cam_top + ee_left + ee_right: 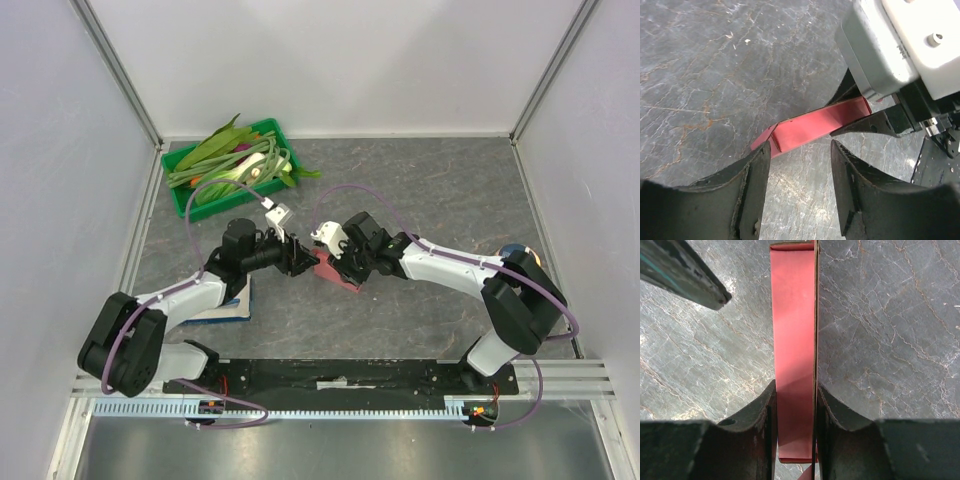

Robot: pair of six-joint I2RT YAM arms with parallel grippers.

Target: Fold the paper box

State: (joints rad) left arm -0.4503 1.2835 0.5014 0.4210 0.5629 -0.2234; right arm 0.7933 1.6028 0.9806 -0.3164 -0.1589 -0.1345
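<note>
Paper box (792, 340) is pinched edge-on between the right gripper (795, 392) fingers, near table centre. Left gripper (800, 150) has jaws apart at the box's free end, clamping nothing. Step looks like creasing a flap: left should close squarely beside the fold line while right grips firm, and the 2 arms shouldn't twist the thin card. Grey marbled table (430, 200), green tray (180, 200) of greens at far left, white walls around.

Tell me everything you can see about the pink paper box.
The paper box is thin pink-red card, partly folded into a narrow strip standing on edge, a flap creased at one end. The right gripper's fingers pinch its sides; the left gripper's fingers stand open near the creased end, over the grey table.
</note>
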